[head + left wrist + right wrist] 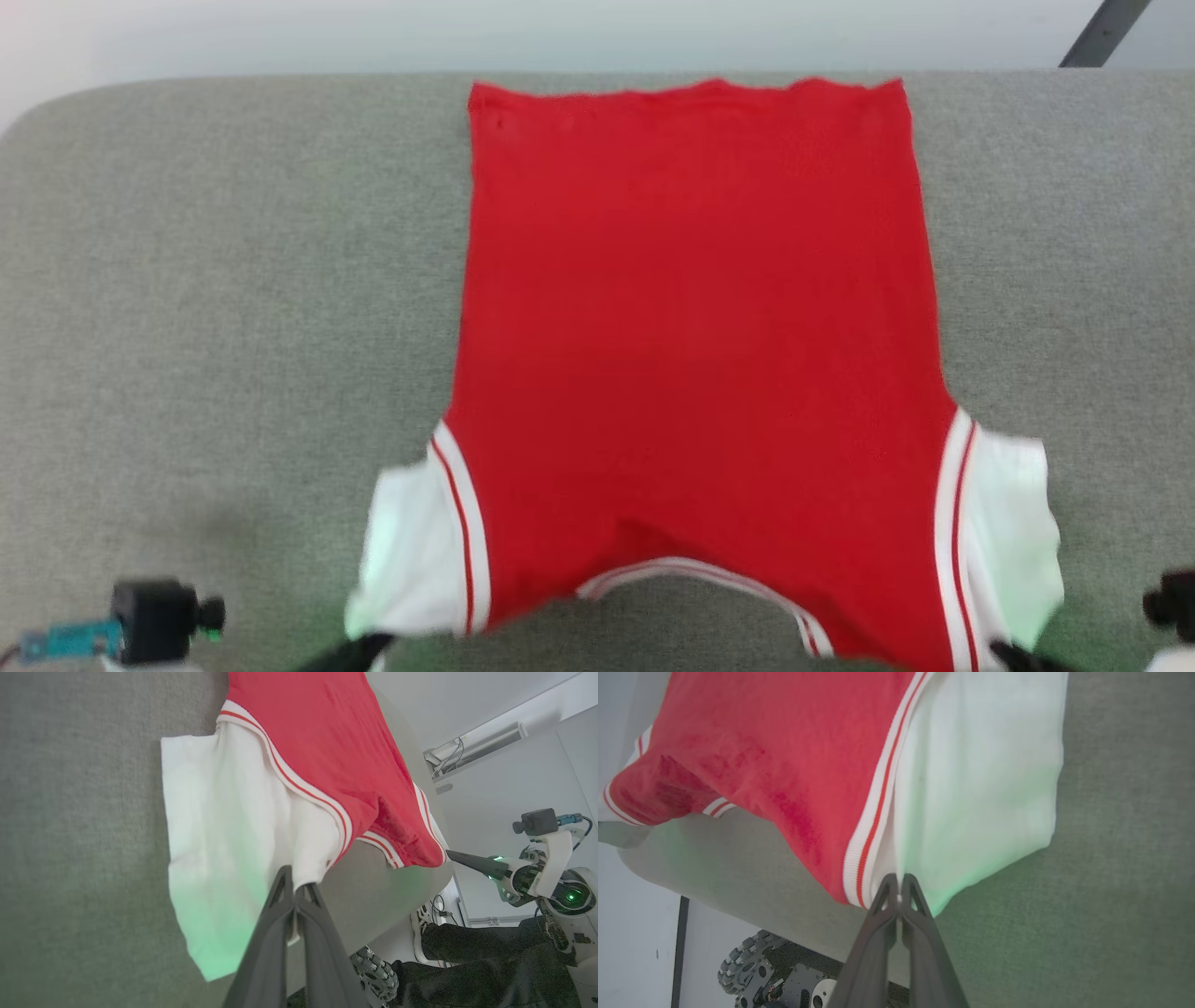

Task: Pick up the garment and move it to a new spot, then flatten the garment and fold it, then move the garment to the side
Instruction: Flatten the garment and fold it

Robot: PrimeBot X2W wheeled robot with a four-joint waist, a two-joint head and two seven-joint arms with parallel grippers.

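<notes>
Left tool and right tool clamped on garment.
Each pinches one white sleeve; the red body lies spread flat on the grey desk.

Grey-green fabric-covered worktop, far-left corner rounded. Lying on it: large bright red soft garment, white sleeves, white bands with thin red stripes. Spread flat mid-surface, hem reaching far edge, sleeved end at near edge.

Bright, even diffuse light with only faint shadows, head view soft and blurred worst along the bottom edge, green glow tinting the white of the garment low in both wide-angle, edge-warped wrist views.
</notes>
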